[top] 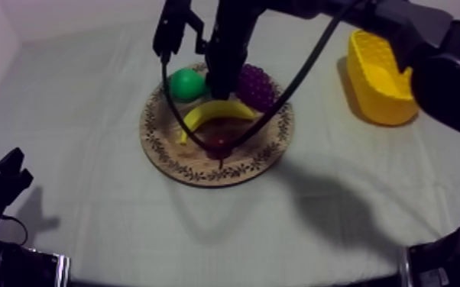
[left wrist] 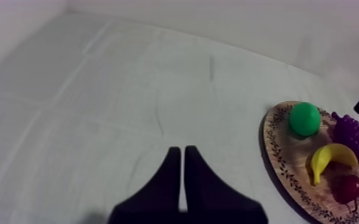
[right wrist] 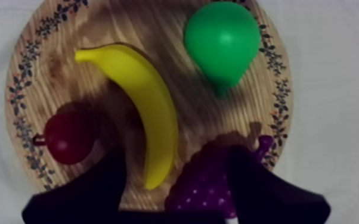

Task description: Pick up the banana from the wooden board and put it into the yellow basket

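My right gripper (right wrist: 179, 159) sits over the wooden board (right wrist: 24, 101), fingers apart, nothing held. The banana (right wrist: 143, 107) lies on the board beside the grapes (right wrist: 206, 179). My left gripper (left wrist: 180, 154) is closed together, empty. The yellow basket (top: 382, 76) stands well apart

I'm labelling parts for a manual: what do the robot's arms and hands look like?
The left arm and right arm are black; the right has bulky rounded segments. The left hand and the right hand each have two plain black fingers, broad at the base, tapering to the tips.
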`<action>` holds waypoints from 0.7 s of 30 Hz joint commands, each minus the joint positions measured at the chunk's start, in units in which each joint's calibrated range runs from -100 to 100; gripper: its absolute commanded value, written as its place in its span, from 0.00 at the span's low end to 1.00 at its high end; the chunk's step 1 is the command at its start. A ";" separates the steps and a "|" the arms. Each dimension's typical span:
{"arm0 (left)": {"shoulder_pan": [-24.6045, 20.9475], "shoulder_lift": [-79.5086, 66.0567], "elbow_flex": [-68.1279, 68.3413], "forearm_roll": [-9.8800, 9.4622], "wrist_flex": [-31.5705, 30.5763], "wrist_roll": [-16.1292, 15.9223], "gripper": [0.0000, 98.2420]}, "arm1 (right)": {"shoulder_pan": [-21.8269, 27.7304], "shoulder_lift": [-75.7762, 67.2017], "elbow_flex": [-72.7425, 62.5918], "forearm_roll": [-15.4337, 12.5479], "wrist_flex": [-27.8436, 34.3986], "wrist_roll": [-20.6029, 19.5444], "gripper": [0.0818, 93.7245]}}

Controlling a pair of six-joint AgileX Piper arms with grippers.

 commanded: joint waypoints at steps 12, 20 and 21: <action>0.02 0.00 0.01 0.00 -0.02 -0.01 0.00 | -0.31 8.69 -3.21 -1.29 -0.22 1.04 0.52; 0.02 0.00 0.01 0.00 -0.02 -0.01 0.00 | -0.52 11.60 -5.15 -1.70 -0.22 1.48 0.51; 0.02 0.00 0.01 0.00 -0.02 -0.01 0.00 | -0.53 11.94 -5.37 -1.71 -0.22 1.51 0.51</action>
